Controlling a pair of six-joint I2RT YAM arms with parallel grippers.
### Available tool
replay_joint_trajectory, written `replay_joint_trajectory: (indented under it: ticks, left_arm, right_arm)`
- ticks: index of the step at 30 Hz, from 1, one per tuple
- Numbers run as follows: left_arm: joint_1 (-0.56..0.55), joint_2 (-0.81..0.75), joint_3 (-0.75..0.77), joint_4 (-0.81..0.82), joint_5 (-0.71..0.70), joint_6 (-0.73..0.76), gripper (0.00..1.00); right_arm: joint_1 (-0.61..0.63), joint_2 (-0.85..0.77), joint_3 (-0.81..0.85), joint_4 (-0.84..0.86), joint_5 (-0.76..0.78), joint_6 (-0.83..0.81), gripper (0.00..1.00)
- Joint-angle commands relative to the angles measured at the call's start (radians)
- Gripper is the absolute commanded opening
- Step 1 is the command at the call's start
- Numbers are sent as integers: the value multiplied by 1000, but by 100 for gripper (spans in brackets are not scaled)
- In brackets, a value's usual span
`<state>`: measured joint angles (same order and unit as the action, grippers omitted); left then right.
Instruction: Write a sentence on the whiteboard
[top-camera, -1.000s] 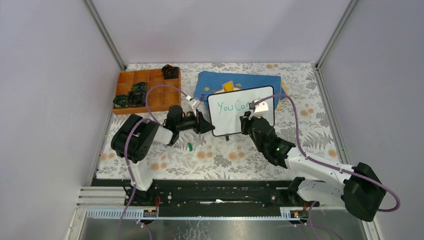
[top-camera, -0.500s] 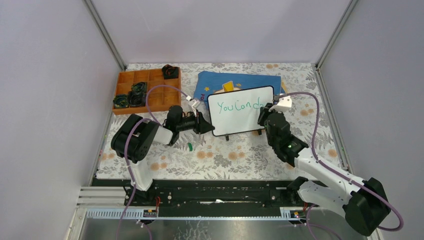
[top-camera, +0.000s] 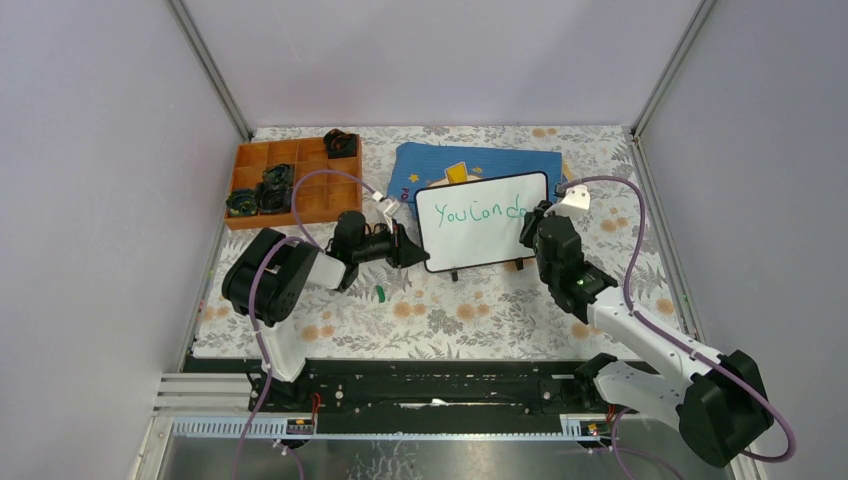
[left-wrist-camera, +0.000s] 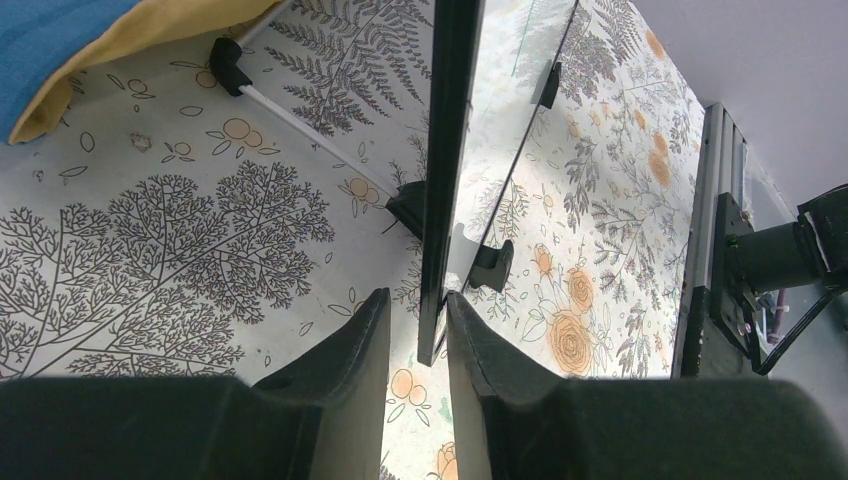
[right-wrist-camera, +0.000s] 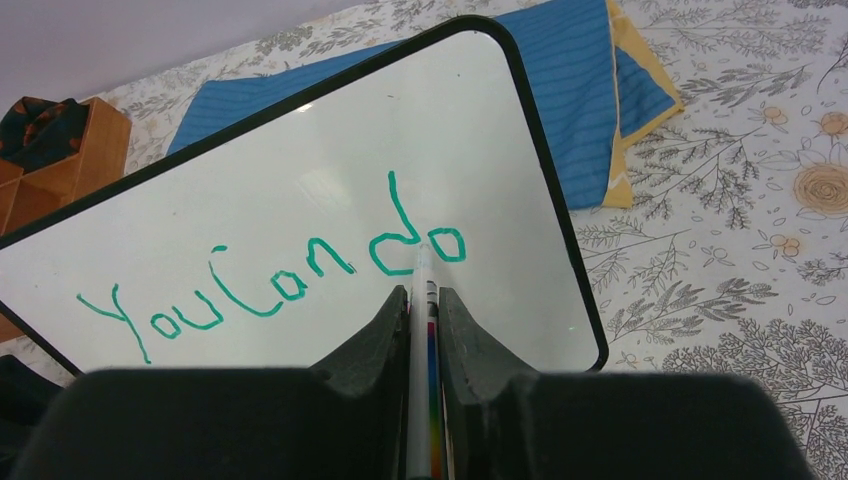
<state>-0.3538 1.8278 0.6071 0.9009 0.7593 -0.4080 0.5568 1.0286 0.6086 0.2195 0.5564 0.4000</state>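
**Whiteboard writing: first line at its end, lower half bare**

The patterned table (top-camera: 450, 310) carries the whiteboard (top-camera: 483, 222). The board is propped at a tilt on its stand, in front of the blue cloth (top-camera: 470, 163) and well right of the orange tray (top-camera: 290, 180).

The left gripper (left-wrist-camera: 418, 310) straddles the board's left rim. One finger looks to be touching, but a sliver of table shows beside the other, so I cannot tell whether it is a firm clamp. The right gripper (right-wrist-camera: 425, 300) has its fingers pressed together on the marker (right-wrist-camera: 424, 290), whose tip meets the board between the last two letters. The sentence (right-wrist-camera: 393, 205) reads "YouCando" in green along the upper half. A green cap (top-camera: 380, 293) lies on the table near the left arm.

**Judgement on the step in hand**
- The stroke appears finished. Lift the tip straight off to avoid a trailing line.
- Carry the tip down and left to the bare lower half for a second line, keeping pressure light because the board is only propped.
- The left arm should brace the rim against that push.

**Change noted**
- A second ago the right gripper hung over the board's upper right, hiding the line's end. It now sits at the right edge with "do" exposed.
- The board and left arm are unchanged.
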Motion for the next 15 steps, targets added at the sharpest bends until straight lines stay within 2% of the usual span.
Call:
replay_joint_trajectory:
  ticks: [1,15]
  left_arm:
    - [-3,2,-4,-15,-51,40,32]
    - [-8,5,-4,-24,-55,46,32]
  right_arm:
    - [-10,16,54,38,-28,26,0]
    - [-19,52,64,51,-37,24,0]
